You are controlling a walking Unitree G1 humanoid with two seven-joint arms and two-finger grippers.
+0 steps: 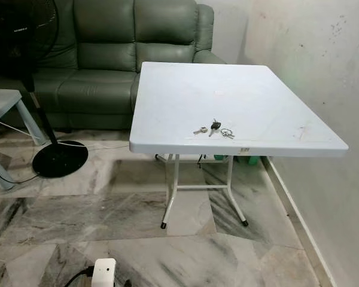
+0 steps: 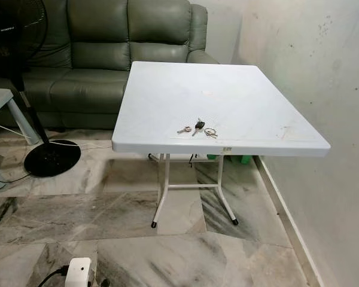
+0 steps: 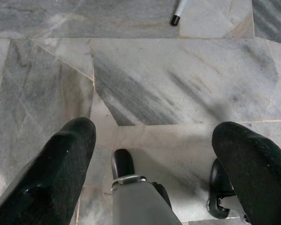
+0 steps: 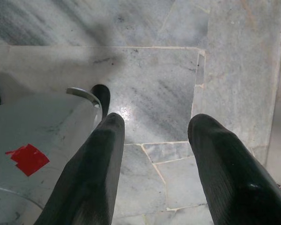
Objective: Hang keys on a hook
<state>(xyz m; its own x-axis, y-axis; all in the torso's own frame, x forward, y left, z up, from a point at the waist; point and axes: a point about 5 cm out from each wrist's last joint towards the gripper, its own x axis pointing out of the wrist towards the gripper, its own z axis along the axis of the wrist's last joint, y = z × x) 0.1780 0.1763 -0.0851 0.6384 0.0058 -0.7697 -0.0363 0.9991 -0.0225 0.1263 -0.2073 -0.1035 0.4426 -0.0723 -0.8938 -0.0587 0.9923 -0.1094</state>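
Nearest, above the grey-veined marble floor (image 1: 107, 221), is a small white part of my left arm with a black cable (image 1: 103, 272), at the near edge of the head views. Beyond it stands one white square plastic-topped table on white metal folding legs (image 1: 185, 84), hard against the right-hand wall, with one dark green leather sofa (image 1: 107, 54) at its far side and one black pedestal fan with a round base (image 1: 60, 158) to the left. One small bunch of metal keys with a black-headed key and loose silver rings (image 1: 214, 129) lies flat on the tabletop near its near edge, roughly mid-width. It should be light, hard and rigid in its parts but floppy as a whole, and apt to skate on the smooth top; the thick black head or a ring looks the surest place to pinch. Both arms hang idle over the floor: the left gripper (image 3: 154, 154) and the right gripper (image 4: 154, 154) each have their two black fingers spread apart, holding nothing. I can make out no hook.
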